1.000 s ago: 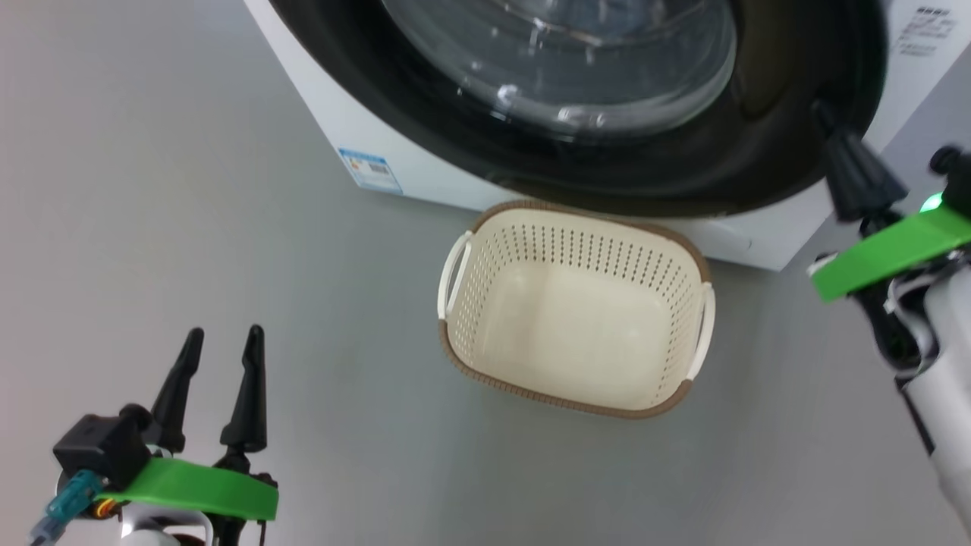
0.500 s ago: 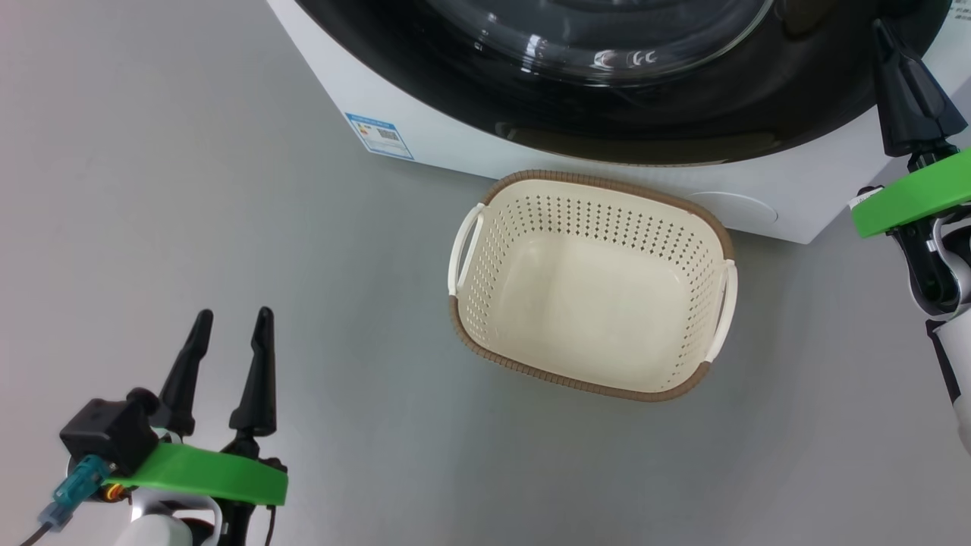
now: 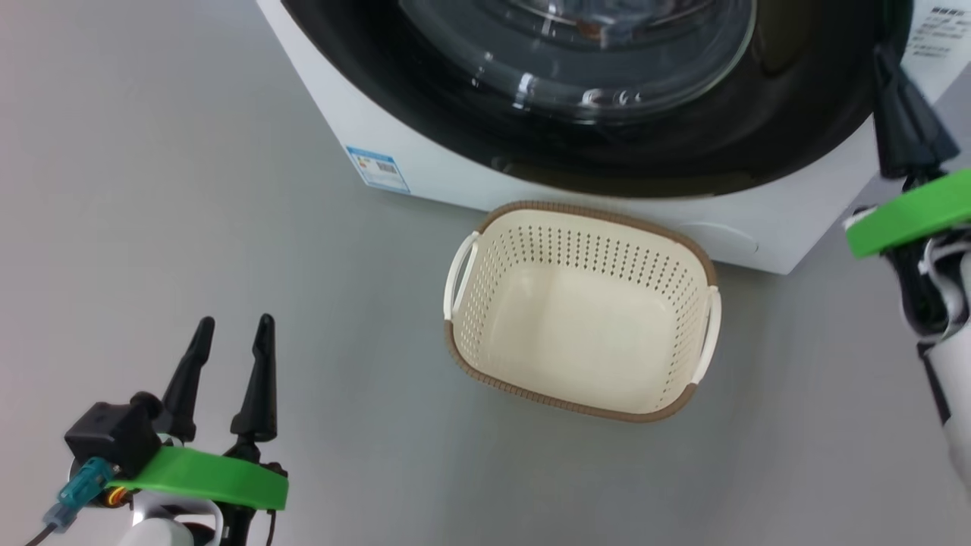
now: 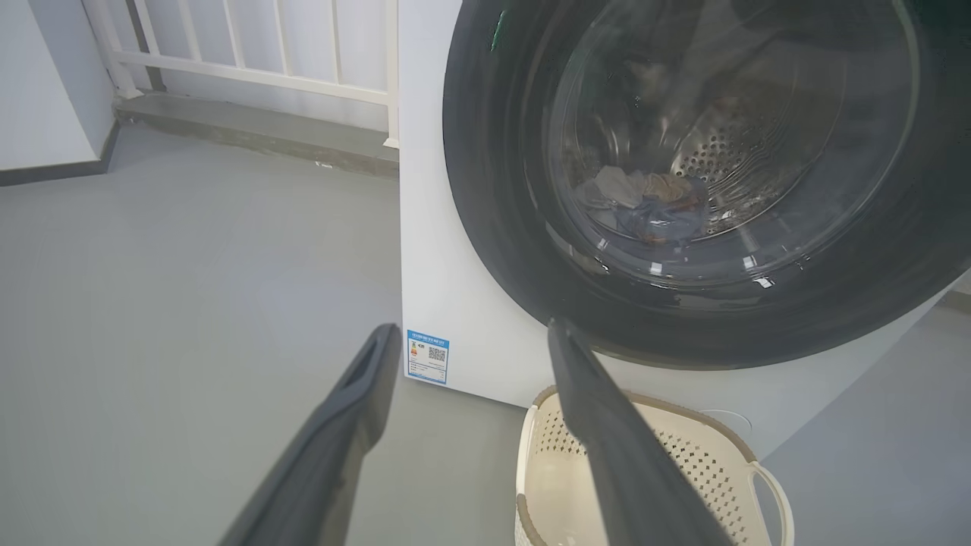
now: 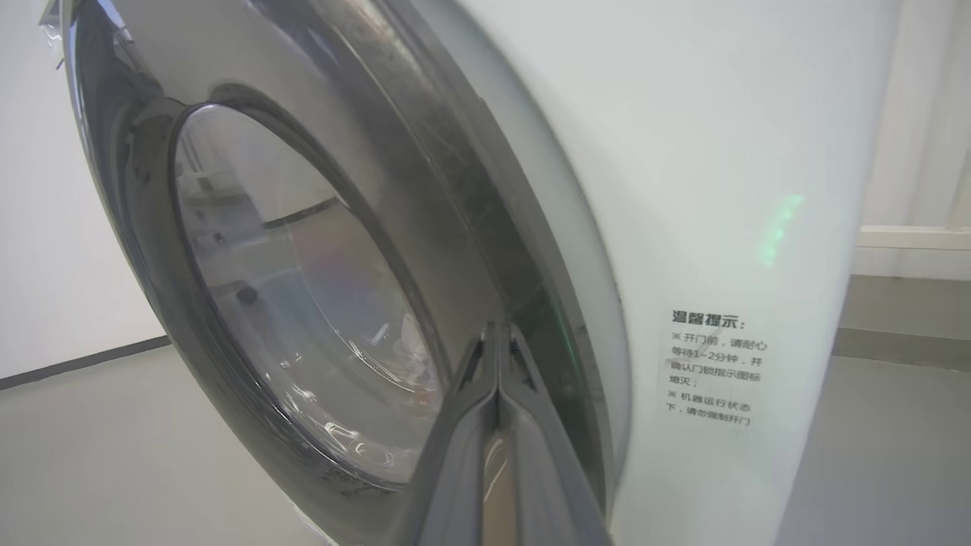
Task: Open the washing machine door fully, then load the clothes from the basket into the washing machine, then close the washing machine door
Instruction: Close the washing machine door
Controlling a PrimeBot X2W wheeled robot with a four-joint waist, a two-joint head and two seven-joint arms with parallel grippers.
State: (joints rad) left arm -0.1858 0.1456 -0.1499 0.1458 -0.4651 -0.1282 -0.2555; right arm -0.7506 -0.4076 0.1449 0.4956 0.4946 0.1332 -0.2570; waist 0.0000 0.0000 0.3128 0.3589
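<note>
Basket [image 3: 592, 250] upright, mouth up, long axis along washing machine [image 3: 425, 167] front

right gripper [image 5: 497, 334]: fingers pressed together | tips: at washing machine door [image 5: 303, 288] rim | washing machine [image 5: 683, 167]: white, labelled

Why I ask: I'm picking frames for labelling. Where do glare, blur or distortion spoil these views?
Head view: bright glints on the washing machine door. Left wrist view: left gripper blurred, too near; clothes dim behind glass. Right wrist view: wide-angle bows the washing machine; green glow on it.
</note>
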